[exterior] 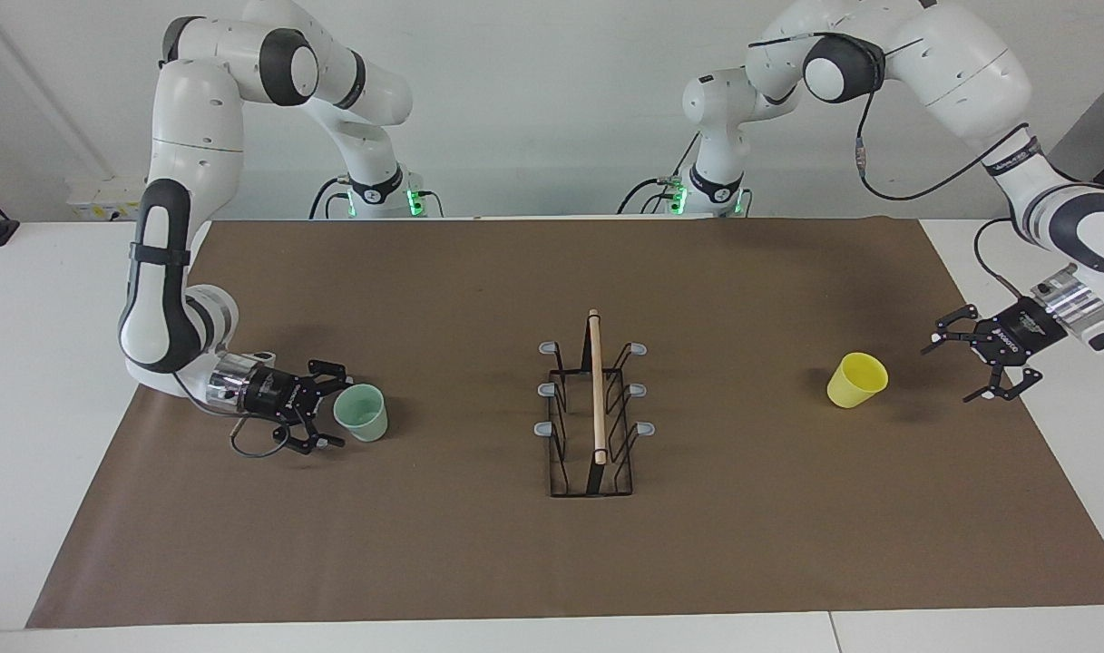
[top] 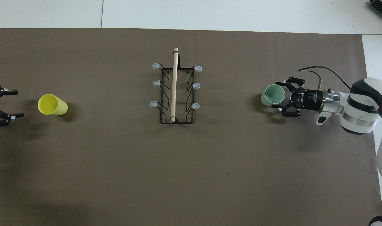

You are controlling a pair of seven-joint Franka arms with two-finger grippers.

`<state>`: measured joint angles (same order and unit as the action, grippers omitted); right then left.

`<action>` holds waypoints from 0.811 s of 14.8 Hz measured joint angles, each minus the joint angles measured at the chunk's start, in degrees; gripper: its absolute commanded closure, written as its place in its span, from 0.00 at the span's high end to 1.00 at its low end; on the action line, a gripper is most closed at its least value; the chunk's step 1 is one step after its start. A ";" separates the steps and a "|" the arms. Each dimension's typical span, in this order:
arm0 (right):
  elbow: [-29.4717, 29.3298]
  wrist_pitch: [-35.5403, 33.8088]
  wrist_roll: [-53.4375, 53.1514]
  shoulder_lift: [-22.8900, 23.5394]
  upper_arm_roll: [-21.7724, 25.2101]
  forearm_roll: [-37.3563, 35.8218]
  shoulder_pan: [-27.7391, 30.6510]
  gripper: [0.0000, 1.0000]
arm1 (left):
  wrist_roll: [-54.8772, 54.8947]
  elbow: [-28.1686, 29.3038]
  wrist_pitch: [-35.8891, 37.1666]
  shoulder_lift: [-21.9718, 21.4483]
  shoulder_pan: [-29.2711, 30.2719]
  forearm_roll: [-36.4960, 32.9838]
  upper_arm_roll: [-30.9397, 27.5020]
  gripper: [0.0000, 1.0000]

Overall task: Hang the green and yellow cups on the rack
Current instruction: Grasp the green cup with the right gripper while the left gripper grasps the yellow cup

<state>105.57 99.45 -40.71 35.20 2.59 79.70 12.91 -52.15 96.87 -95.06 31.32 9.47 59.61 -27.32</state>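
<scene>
The pale green cup (exterior: 363,413) stands upright on the brown mat toward the right arm's end. My right gripper (exterior: 338,407) lies low and level beside it, open, with one finger on each side of the cup (top: 272,95). The yellow cup (exterior: 855,379) stands upright toward the left arm's end. My left gripper (exterior: 948,372) hangs open just above the mat's edge, a short way from the yellow cup (top: 51,104), holding nothing. The black wire rack (exterior: 597,390) with its wooden rod stands at mid-table, no cup on it.
A brown mat (exterior: 515,562) covers most of the white table (exterior: 25,363). The rack's grey-tipped prongs (top: 155,66) stick out toward both ends of the table. Bare mat lies between each cup and the rack.
</scene>
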 measured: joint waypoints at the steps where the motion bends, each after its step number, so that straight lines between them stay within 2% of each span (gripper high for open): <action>1: 0.00 0.09 0.00 0.00 0.00 0.00 -0.17 0.81 | 2.45 2.33 0.00 -0.38 0.09 1.67 -0.02 1.00; 2: -0.01 0.15 0.00 0.00 0.00 0.01 -0.24 0.73 | 4.37 4.56 -0.22 -0.87 -0.03 3.05 0.03 1.00; 4: -0.04 0.18 0.02 0.00 0.00 0.01 -0.25 0.50 | 6.28 7.85 -1.75 -1.72 -0.47 4.69 0.36 1.00; 6: -0.27 0.19 1.52 0.01 0.00 0.00 -0.26 0.24 | 6.54 9.37 -2.26 -2.44 -1.08 6.01 0.41 1.00; 7: -0.60 0.18 2.80 0.01 0.00 -0.09 -0.31 0.07 | 6.54 10.08 -2.56 -2.75 -1.40 6.81 0.41 1.00; 8: -1.12 0.18 3.73 -0.01 0.00 -0.25 -0.53 0.00 | 6.99 11.34 -3.53 -3.08 -1.81 8.21 0.44 1.00; 12: -4.46 0.18 7.15 -1.43 -0.05 -2.55 -2.23 0.00 | 9.84 16.99 -8.67 -4.07 -5.44 14.61 0.56 1.00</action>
<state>101.11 99.63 -33.57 33.77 2.54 77.15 10.68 -42.31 113.87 -103.73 27.25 4.03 74.22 -26.75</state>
